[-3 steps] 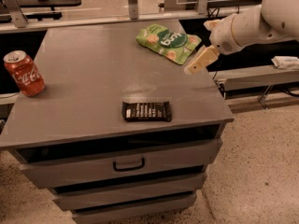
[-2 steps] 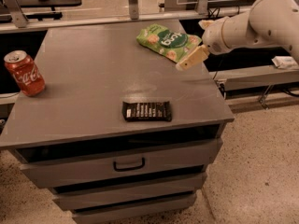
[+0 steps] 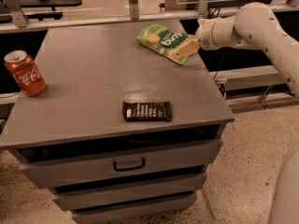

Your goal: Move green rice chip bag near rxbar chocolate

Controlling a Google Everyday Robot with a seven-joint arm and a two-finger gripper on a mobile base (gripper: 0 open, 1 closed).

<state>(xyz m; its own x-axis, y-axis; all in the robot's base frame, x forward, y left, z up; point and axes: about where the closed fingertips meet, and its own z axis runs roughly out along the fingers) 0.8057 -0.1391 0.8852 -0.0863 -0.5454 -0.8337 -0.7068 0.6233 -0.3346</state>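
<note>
The green rice chip bag point(image 3: 161, 40) lies flat at the far right of the grey cabinet top point(image 3: 93, 78). My gripper point(image 3: 184, 51) comes in from the right on a white arm point(image 3: 243, 27) and sits at the bag's right end, low over it and overlapping its edge. The rxbar chocolate point(image 3: 146, 111), a flat dark wrapper with white text, lies near the front edge of the top, well in front of the bag.
A red soda can point(image 3: 24, 73) stands upright at the left edge of the top. The cabinet has drawers point(image 3: 128, 163) below. A rail and shelving point(image 3: 135, 3) run behind the cabinet. Speckled floor point(image 3: 247, 162) lies to the right.
My gripper has moved left and toward the far side, from beside the cabinet's right edge onto the bag's right end. The bag, bar and can have not moved.
</note>
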